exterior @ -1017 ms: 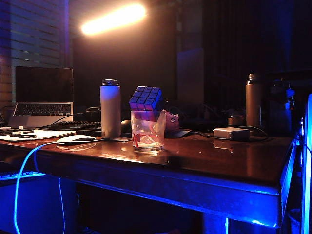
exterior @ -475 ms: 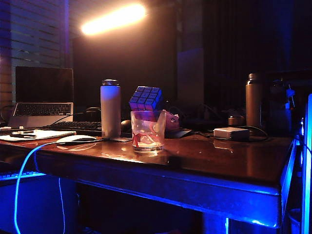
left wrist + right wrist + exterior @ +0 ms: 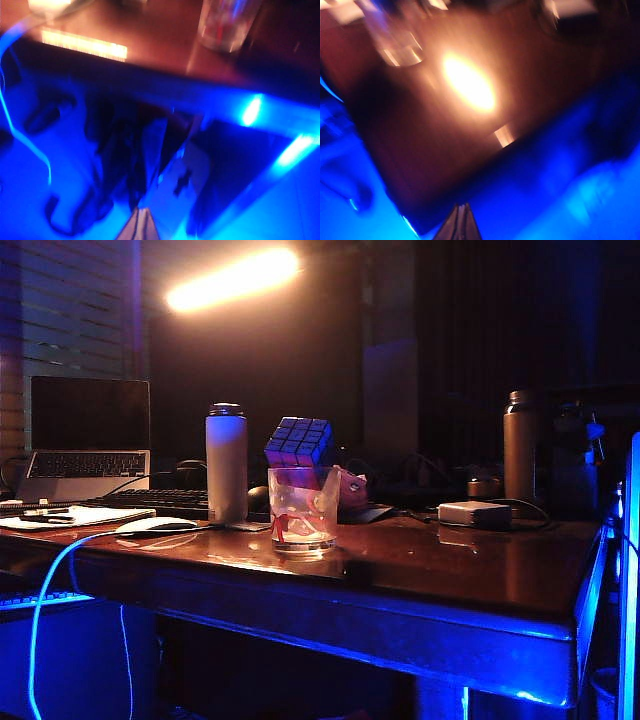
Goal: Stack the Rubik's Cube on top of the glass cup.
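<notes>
The Rubik's Cube (image 3: pixel 299 441) rests tilted on the rim of the glass cup (image 3: pixel 303 510), which stands near the middle of the wooden table (image 3: pixel 450 570). Neither arm shows in the exterior view. In the left wrist view my left gripper (image 3: pixel 140 212) is shut and empty, held low in front of the table edge, well short of the cup (image 3: pixel 227 22). My right gripper (image 3: pixel 462 206) is also shut with nothing in it, hanging off the table's front edge; its view is badly blurred.
A white bottle (image 3: pixel 226 463) stands just left of the cup, with a mouse (image 3: pixel 156 525), keyboard (image 3: pixel 150 501) and laptop (image 3: pixel 88 440) further left. A brown bottle (image 3: pixel 520 445) and a grey box with a cable (image 3: pixel 475 513) are at the right. Cables lie under the table.
</notes>
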Controlling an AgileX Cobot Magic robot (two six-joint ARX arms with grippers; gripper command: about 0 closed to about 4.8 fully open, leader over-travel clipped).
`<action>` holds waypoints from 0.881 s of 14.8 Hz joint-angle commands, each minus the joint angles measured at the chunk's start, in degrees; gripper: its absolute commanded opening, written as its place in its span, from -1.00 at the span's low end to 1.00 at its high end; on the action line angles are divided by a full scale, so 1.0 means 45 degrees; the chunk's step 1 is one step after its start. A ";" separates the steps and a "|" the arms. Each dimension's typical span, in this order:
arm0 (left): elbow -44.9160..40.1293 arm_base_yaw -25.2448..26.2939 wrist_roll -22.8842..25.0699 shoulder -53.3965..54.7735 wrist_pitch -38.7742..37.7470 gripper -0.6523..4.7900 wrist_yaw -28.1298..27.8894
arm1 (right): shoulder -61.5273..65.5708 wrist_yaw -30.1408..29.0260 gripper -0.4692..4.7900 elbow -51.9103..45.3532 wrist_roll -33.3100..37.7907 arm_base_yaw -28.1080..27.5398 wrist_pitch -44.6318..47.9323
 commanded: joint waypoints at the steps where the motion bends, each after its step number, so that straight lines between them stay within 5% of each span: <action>1: -0.0340 -0.0015 0.0267 0.0005 0.0330 -0.77 -0.0243 | 0.0034 0.0000 -0.84 -0.0087 0.0049 0.0024 -0.0432; 3: -0.0442 -0.0015 0.0913 0.0010 0.0418 -0.77 -0.0321 | 0.0019 0.0005 -0.84 -0.0087 0.0049 0.0019 -0.0437; 13: -0.0495 0.0000 0.0865 0.0000 0.0539 -0.77 -0.0602 | 0.0019 0.0044 -0.84 -0.0083 0.0058 0.0010 -0.0423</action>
